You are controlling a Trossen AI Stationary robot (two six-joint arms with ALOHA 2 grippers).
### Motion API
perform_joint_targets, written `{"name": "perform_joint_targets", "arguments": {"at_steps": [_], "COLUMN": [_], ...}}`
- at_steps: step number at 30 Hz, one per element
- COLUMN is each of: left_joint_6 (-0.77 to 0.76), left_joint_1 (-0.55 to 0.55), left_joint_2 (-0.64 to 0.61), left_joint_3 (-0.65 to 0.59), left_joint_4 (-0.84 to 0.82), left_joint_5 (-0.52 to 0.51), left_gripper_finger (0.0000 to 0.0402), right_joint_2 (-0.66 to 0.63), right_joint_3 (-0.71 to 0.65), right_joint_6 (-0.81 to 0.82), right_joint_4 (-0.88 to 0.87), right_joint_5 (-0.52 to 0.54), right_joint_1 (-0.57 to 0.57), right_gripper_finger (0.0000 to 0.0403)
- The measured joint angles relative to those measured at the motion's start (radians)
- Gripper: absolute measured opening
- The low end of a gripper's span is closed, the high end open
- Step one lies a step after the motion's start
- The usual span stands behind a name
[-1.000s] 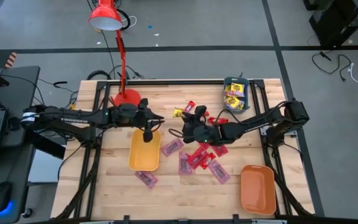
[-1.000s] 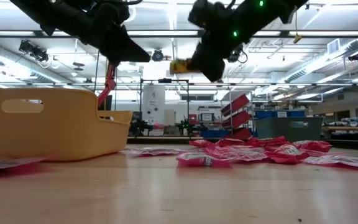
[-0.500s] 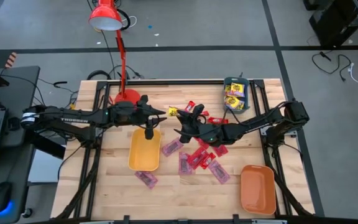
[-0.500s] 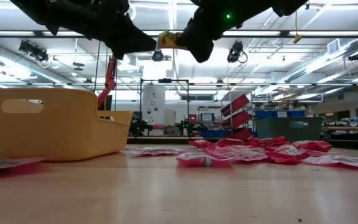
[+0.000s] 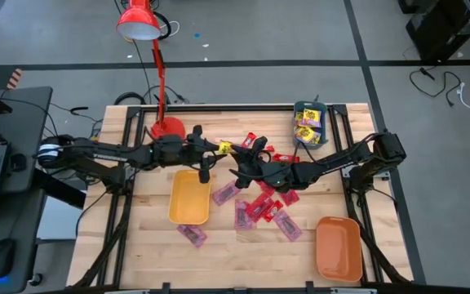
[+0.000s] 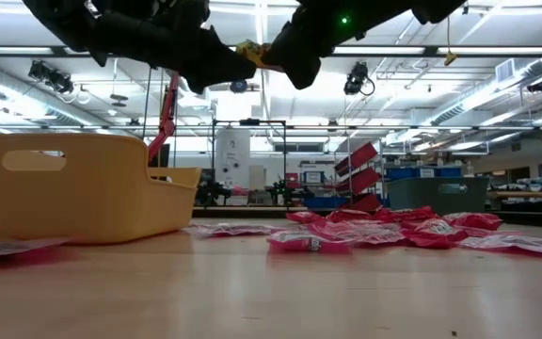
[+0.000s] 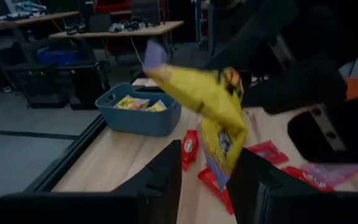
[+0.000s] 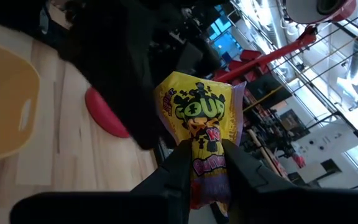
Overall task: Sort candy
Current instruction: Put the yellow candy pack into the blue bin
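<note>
One camera hangs overhead, looking straight down on the whole pale wooden table (image 5: 145, 253). Another sits at tabletop height, facing level across into the room. Each wrist camera peers close past its own fingers; all four share the yellow printed candy packet (image 8: 202, 134).

The counter (image 5: 137, 245) is pale wood with visible grain and plank seams, lightly satin. The yellow tray (image 5: 189, 198), the orange tray (image 5: 337, 248) and the teal bin (image 7: 143, 118) look like smooth moulded plastic. The yellow packet (image 8: 202, 127) is glossy crinkled film, and so are the pink packets (image 5: 261, 206) beside the yellow tray. The lamp (image 5: 141, 20) has a shiny red painted shade. Both arms look matt black.
</note>
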Motion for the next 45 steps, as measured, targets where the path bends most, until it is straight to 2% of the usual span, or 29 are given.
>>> {"name": "perform_joint_targets", "arguments": {"at_steps": [6, 14, 20, 23, 28, 31, 34, 40, 45], "left_joint_6": [0.014, 0.014, 0.033, 0.043, 0.083, 0.106, 0.146, 0.066, 0.047], "left_joint_1": [0.000, 0.000, 0.000, -0.001, 0.000, 0.000, 0.000, 0.003, 0.005], "left_joint_2": [0.000, 0.000, 0.000, -0.001, -0.001, -0.001, -0.001, -0.001, -0.001], "left_joint_3": [0.000, 0.000, 0.000, 0.000, 0.000, 0.000, 0.000, 0.000, 0.000], "left_joint_4": [0.004, 0.002, -0.008, -0.025, -0.092, -0.130, -0.181, -0.206, -0.203], "left_joint_5": [0.000, 0.000, -0.008, -0.059, -0.205, -0.218, -0.175, -0.170, -0.183], "left_gripper_finger": [0.0085, 0.0009, 0.0002, 0.0002, 0.0001, 0.0001, 0.0001, 0.0000, 0.0000], "right_joint_2": [0.000, 0.000, 0.000, 0.000, 0.000, 0.000, -0.011, -0.065, -0.068], "right_joint_3": [0.000, 0.000, 0.000, 0.000, 0.000, 0.000, 0.000, 0.000, 0.000], "right_joint_6": [0.009, 0.037, 0.071, 0.107, 0.252, 0.372, 0.480, 0.640, 0.644], "right_joint_4": [-0.010, -0.032, -0.041, -0.053, -0.094, -0.169, -0.225, -0.294, -0.293], "right_joint_5": [0.000, 0.000, 0.009, 0.044, 0.058, 0.056, -0.015, -0.304, -0.398], "right_joint_1": [0.001, 0.001, 0.007, 0.017, 0.028, 0.027, 0.019, -0.031, -0.046], "right_gripper_finger": [0.0066, 0.0075, 0.0076, 0.0082, 0.0100, 0.0110, 0.0121, 0.0143, 0.0162]}}
